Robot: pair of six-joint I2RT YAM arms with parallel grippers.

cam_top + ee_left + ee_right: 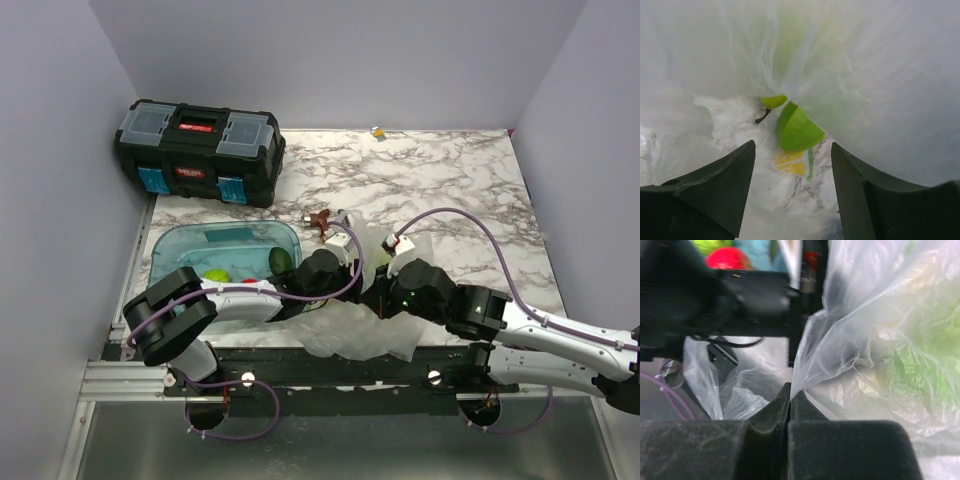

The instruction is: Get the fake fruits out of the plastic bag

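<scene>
The plastic bag (365,325) lies crumpled at the table's near edge, between both arms. My left gripper (792,145) is open and reaches inside the bag, just short of a green fruit (797,131). Behind that fruit the yellow-green pear (774,101) shows its stem. My right gripper (790,389) is shut on a fold of the bag film (840,340), holding it up. A green fruit shows blurred through the film (922,360). In the top view both grippers meet at the bag's middle (372,278). A red fruit (247,281) and a dark green avocado-shaped fruit (282,261) lie in the blue tray.
The blue translucent tray (190,245) stands left of the bag and also holds a lime-green ball (215,274). A black toolbox (200,150) stands at the back left. A small brown object (319,218) lies behind the bag. A small yellow object (377,131) lies by the back wall.
</scene>
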